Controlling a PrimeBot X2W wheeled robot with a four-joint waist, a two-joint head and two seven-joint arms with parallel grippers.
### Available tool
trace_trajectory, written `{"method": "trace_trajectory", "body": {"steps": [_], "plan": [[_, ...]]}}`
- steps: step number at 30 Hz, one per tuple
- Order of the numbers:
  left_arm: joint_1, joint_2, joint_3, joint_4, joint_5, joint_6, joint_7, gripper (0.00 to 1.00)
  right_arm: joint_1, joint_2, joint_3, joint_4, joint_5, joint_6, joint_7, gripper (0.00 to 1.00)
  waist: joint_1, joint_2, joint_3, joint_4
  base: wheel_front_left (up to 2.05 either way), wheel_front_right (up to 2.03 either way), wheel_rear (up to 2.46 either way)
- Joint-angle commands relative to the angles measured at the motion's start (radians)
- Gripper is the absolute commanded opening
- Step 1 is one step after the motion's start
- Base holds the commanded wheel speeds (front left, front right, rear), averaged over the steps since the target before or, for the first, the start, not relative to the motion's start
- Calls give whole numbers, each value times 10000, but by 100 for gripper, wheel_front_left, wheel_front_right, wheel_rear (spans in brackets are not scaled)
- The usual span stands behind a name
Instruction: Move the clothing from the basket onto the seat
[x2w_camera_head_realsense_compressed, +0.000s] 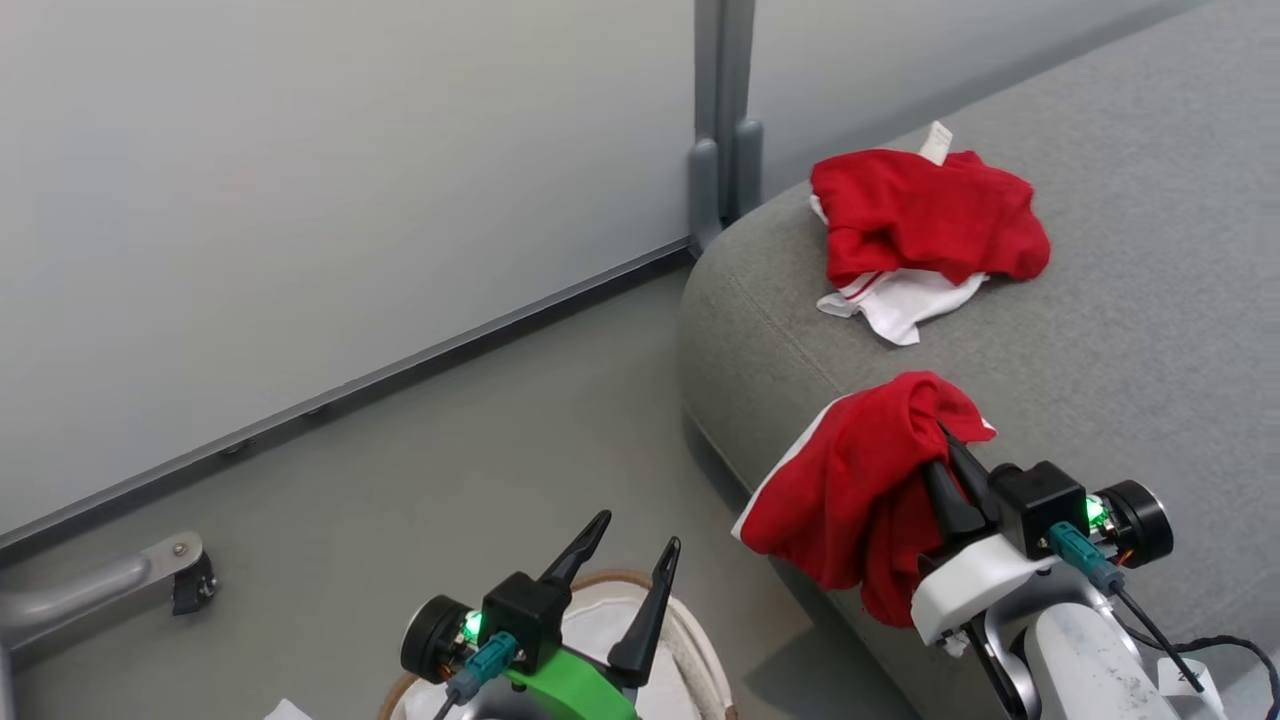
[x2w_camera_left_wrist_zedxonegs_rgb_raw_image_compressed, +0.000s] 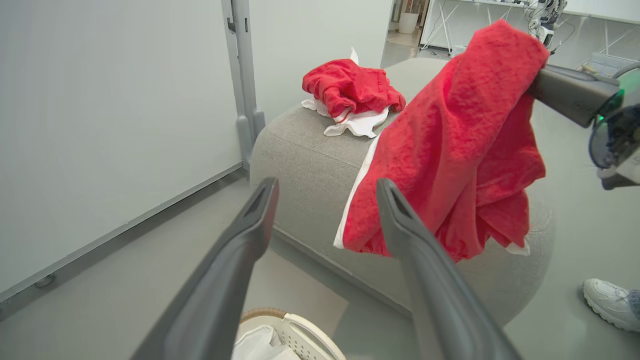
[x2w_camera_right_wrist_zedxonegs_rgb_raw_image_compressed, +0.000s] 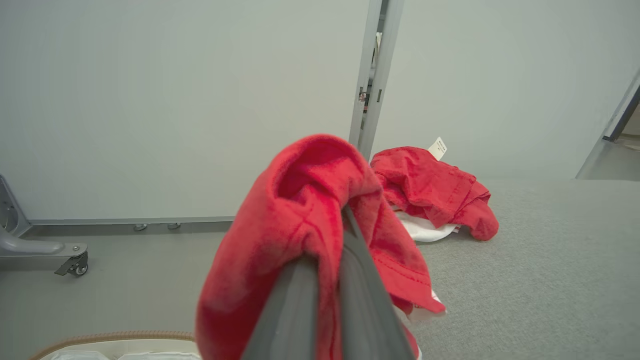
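Note:
My right gripper (x2w_camera_head_realsense_compressed: 945, 450) is shut on a red garment with white trim (x2w_camera_head_realsense_compressed: 850, 490), which hangs over the grey seat's rounded front edge (x2w_camera_head_realsense_compressed: 760, 340). From the right wrist the same cloth (x2w_camera_right_wrist_zedxonegs_rgb_raw_image_compressed: 300, 220) drapes over my shut fingers (x2w_camera_right_wrist_zedxonegs_rgb_raw_image_compressed: 360, 280). A second red-and-white garment (x2w_camera_head_realsense_compressed: 925, 225) lies bunched on the seat further back, also visible as a heap (x2w_camera_left_wrist_zedxonegs_rgb_raw_image_compressed: 350, 92) from the left wrist. My left gripper (x2w_camera_head_realsense_compressed: 635, 535) stands open and holds nothing, above the basket (x2w_camera_head_realsense_compressed: 690, 625), whose brown rim and white liner (x2w_camera_left_wrist_zedxonegs_rgb_raw_image_compressed: 260, 342) show below the fingers (x2w_camera_left_wrist_zedxonegs_rgb_raw_image_compressed: 250, 220).
A pale partition wall with a grey post (x2w_camera_head_realsense_compressed: 722, 110) runs behind the seat. A metal leg with a caster (x2w_camera_head_realsense_compressed: 175, 575) stands on the floor at the left. A person's white shoe (x2w_camera_left_wrist_zedxonegs_rgb_raw_image_compressed: 607, 302) is on the floor beside the seat.

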Motion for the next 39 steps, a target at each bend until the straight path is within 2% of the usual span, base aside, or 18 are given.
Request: {"method": "trace_trajectory", "body": {"steps": [1,6,13,19,24,29,32,39], "plan": [[-32,15,4,38,41,-46,-1,100,19,-25,-22,-73,13,-12,-49,0,0,-1,314,-864,0,0,0],[-173,0,-14,61,105,-56,-3,100,-108,-27,-64,-124,51,-11,-49,0,0,-1,542,-1210,0,0,0],[-296,-4,7,55,203,-75,-1,100,-461,-25,-393,-178,-89,-11,-49,0,0,-1,871,-1154,0,0,0],[-671,2,139,-47,475,-81,-3,100,-1924,-24,-1034,-290,-642,-11,-49,0,0,-1,1779,-743,0,0,0],[-1164,203,229,-167,730,-82,-3,100,-4189,-18,-2325,76,-1369,-12,-49,0,0,-1,2932,-353,0,0,0],[-1869,359,-36,-229,962,-79,-3,100,-6516,-936,-3231,686,-2357,-12,-51,0,0,-1,4192,452,0,0,0],[-2246,482,8,-302,1050,-78,-3,100,-7914,-1508,-3681,1250,-2323,-11,19,0,0,-1,4930,876,0,0,0],[-2927,623,35,-606,1170,-79,-3,100,-10286,-3391,-4124,2493,-2890,-12,394,0,0,-1,6246,1708,0,0,0]]}}
